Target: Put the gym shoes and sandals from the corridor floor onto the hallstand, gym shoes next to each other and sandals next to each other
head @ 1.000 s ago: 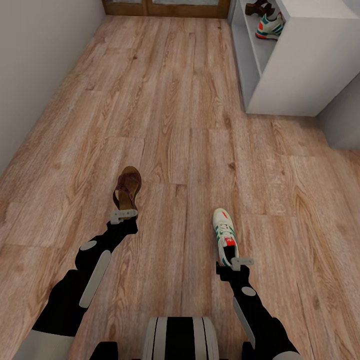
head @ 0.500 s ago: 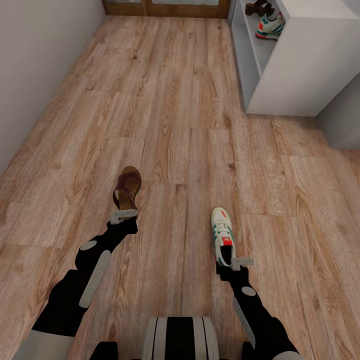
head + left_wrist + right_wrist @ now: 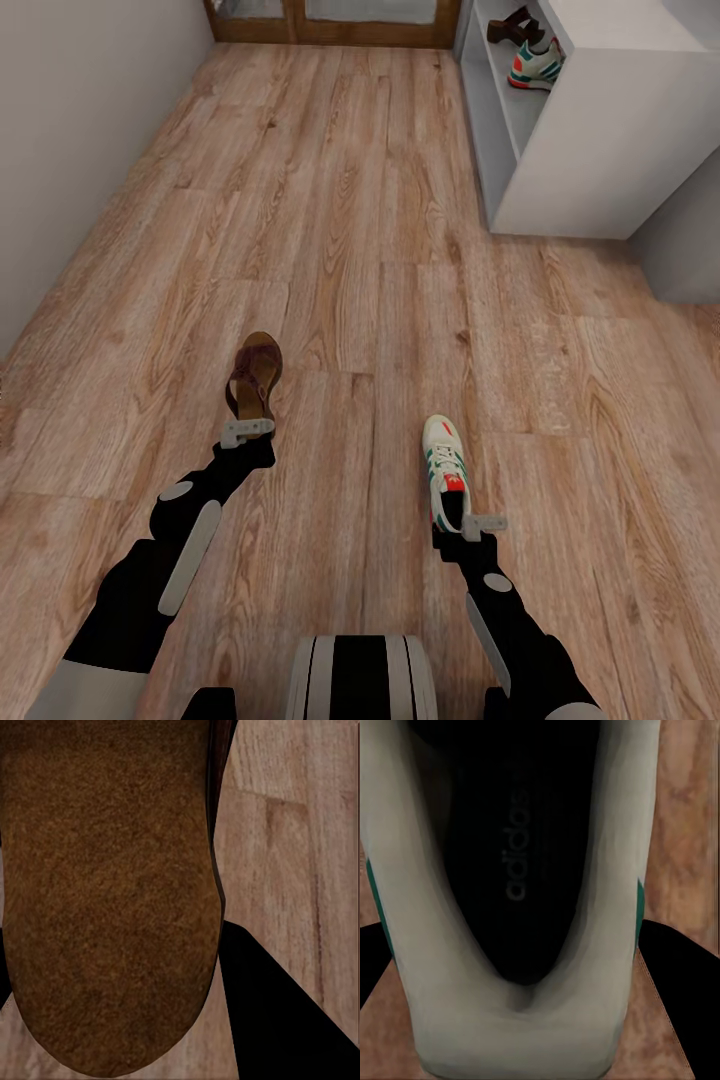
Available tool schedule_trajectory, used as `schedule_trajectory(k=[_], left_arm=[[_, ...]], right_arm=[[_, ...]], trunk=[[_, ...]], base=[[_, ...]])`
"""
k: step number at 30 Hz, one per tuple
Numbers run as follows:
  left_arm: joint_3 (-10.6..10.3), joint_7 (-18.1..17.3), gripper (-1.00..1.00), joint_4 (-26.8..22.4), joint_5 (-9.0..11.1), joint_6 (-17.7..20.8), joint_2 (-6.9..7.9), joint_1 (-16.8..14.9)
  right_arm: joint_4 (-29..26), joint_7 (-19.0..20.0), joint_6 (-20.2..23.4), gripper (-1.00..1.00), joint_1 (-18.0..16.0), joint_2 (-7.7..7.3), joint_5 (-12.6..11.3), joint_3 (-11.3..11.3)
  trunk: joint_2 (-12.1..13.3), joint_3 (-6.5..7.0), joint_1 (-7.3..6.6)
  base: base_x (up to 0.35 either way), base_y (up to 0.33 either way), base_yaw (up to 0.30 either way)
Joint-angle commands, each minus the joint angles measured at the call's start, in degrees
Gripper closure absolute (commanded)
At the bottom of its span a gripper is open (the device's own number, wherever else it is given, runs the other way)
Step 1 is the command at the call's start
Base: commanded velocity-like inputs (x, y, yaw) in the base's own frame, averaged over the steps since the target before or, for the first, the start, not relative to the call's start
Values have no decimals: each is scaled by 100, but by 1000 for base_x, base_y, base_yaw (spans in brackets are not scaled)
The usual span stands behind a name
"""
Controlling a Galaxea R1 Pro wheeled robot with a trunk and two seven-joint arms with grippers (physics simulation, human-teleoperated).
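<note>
A brown sandal (image 3: 255, 375) hangs toe-forward over the corridor floor (image 3: 350, 250), and my left gripper (image 3: 248, 428) is shut on its heel. Its tan footbed (image 3: 105, 892) lies close in the left wrist view, with a dark finger (image 3: 285, 1012) beside it. My right gripper (image 3: 470, 522) is shut on the heel of a white gym shoe (image 3: 446, 468) with green stripes. The right wrist view looks into that gym shoe (image 3: 510, 1027) from its heel. The white hallstand (image 3: 600, 130) stands at the far right, with a second sandal (image 3: 515, 25) and a second gym shoe (image 3: 535, 65) on a shelf.
A pale wall (image 3: 80, 130) runs along the left. A wood-framed door (image 3: 330, 20) closes the far end of the corridor. A grey wall corner (image 3: 685, 240) juts in beside the hallstand. My base (image 3: 360, 675) shows at the near edge.
The whole picture has shifted slightly, so the door and hallstand sit a little lower: the camera moved. The sandal and gym shoe kept their places at the grippers.
</note>
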Motion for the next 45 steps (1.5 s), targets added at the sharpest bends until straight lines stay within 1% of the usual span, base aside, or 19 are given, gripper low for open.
schedule_trajectory(k=[1,8,9,12,14,17,19,23,25,26,27,28,29,32,35,41,45], left_arm=[[-10,35,100,-7,42,28,7,-2],[4,35,100,-1,42,35,43,1],[7,35,100,3,42,35,66,3],[9,35,100,13,59,36,220,11],[10,35,100,16,65,36,267,34],[6,35,100,19,72,36,283,55],[5,35,100,23,72,36,282,63],[6,35,100,31,81,44,293,69],[0,35,100,55,84,45,294,74],[-1,35,100,88,83,45,293,75],[-2,35,100,129,83,45,292,76],[-2,35,100,173,84,45,291,76],[-2,35,100,193,85,45,291,77],[-6,35,100,225,86,45,286,77],[-10,35,100,247,96,45,276,77],[-19,35,100,418,103,45,247,77],[-20,35,100,449,104,45,240,77]], right_arm=[[-9,-38,38,100,0,0,0,16],[-2,-38,38,100,0,-3,0,16],[-6,-38,38,100,0,-2,0,16],[-19,-45,38,100,0,0,0,16],[-47,-51,48,100,0,5,0,25],[-120,-54,95,100,0,19,0,36],[-247,-55,115,100,0,26,-3,40],[-744,-48,144,100,0,32,-19,49],[-1142,-47,306,100,0,33,-30,50],[-1332,-47,483,100,0,32,-32,51],[-1539,-47,736,100,0,32,-33,51],[-1843,-47,1175,100,0,31,-34,51],[-2012,-47,1444,100,0,31,-34,51],[-2238,-47,1845,100,0,34,-31,51],[-2324,-47,2008,100,0,37,-33,51],[-2344,-47,2052,100,0,33,-22,48],[-2346,-52,2058,100,0,32,-6,50]], trunk=[[0,20,-3],[10,175,-21],[11,197,-24],[15,263,-31],[18,308,-37],[22,374,-44],[24,418,-50],[30,507,-60],[32,551,-65],[34,573,-68],[35,596,-70],[36,618,-73],[38,640,-75],[42,706,-83],[46,773,-91],[54,906,-106],[59,1007,-117]], base=[[0,0,0],[0,0,0],[0,0,0],[0,0,0],[0,0,0],[0,0,0],[0,0,0],[0,0,0],[0,0,0],[0,0,0],[0,0,0],[0,0,0],[0,0,0],[0,0,0],[0,0,0],[0,0,0],[0,0,0]])
